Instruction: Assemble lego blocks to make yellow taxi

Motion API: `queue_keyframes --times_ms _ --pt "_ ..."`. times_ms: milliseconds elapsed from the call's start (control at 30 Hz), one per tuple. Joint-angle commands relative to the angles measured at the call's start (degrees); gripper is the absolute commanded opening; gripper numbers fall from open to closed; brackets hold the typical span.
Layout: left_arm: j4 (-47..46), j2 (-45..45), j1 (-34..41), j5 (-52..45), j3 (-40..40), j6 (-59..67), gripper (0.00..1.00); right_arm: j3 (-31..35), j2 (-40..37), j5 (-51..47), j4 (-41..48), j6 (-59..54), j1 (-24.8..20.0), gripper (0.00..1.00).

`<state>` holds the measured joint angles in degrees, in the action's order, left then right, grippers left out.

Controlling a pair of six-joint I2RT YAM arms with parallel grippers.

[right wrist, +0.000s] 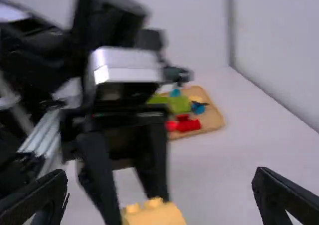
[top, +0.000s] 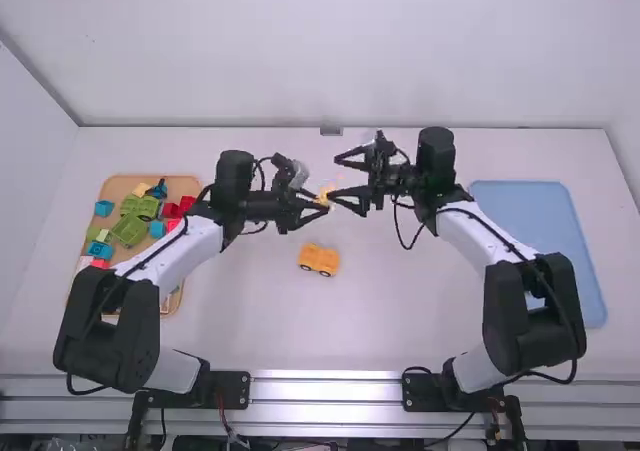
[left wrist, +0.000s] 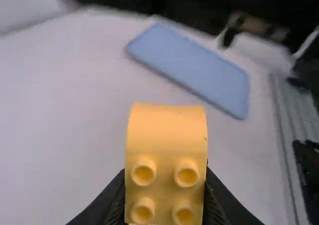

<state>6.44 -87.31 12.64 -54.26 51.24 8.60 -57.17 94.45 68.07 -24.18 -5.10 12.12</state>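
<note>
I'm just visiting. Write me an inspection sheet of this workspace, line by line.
Surface: white table, blue tray at right
Job's things: yellow block held aloft; orange-yellow wheeled piece on the table
Clutter: mixed bricks in the wooden tray at left
Grippers: left tool shut on the block; right tool open nearby
Cables: black, looping along both arms
Surroundings: pale walls, metal rail in front

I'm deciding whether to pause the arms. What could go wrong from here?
The left gripper holds the yellow block midair and the right gripper is open close by: slight misalignment might knock it loose. If dropped, it might strike the wheeled yellow piece on the table.
</note>
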Motion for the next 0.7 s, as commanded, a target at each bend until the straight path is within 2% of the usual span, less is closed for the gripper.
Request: queue_keyframes --times_ms 0,100,167,267,300,367,467,567,667 --pt "-6.8 0.0 0.3 16.4 4.6 0.9 0.2 -1.3 -3.1 -16.6 4.6 2.8 -2.9 0.99" --pt "-17.9 -0.5 1.0 24.7 9.6 2.6 0.22 -1.3 -7.6 -31.3 15.4 -0.2 -3.8 0.99" --pt "-24.8 -1.8 1.6 24.9 13.8 4.2 0.22 -1.3 -11.7 -43.3 22.7 -0.3 -3.3 0.99" --pt "-30.6 -2.9 2.8 23.3 17.0 8.1 0.14 -1.3 -17.2 -57.0 30.0 0.2 -1.3 0.99" --pt "-33.3 -4.2 4.6 24.8 18.8 11.2 0.1 -1.2 -20.9 -66.5 34.3 2.4 0.5 0.98" --pt "-34.1 -6.3 7.5 27.7 20.2 13.0 0.09 -0.5 -24.9 -76.6 37.5 4.9 2.8 0.99" --pt "-34.2 -9.5 12.3 31.4 21.2 16.9 0.11 2.4 -30.4 -86.3 38.4 8.1 5.9 0.99" --pt "-37.1 -13.0 17.0 28.8 21.9 29.0 0.13 7.0 -36.9 -93.4 38.0 13.6 8.4 0.99" --pt "-37.4 -16.0 19.1 27.8 22.3 33.3 0.13 11.1 -41.9 -100.7 37.4 17.7 10.2 0.99"
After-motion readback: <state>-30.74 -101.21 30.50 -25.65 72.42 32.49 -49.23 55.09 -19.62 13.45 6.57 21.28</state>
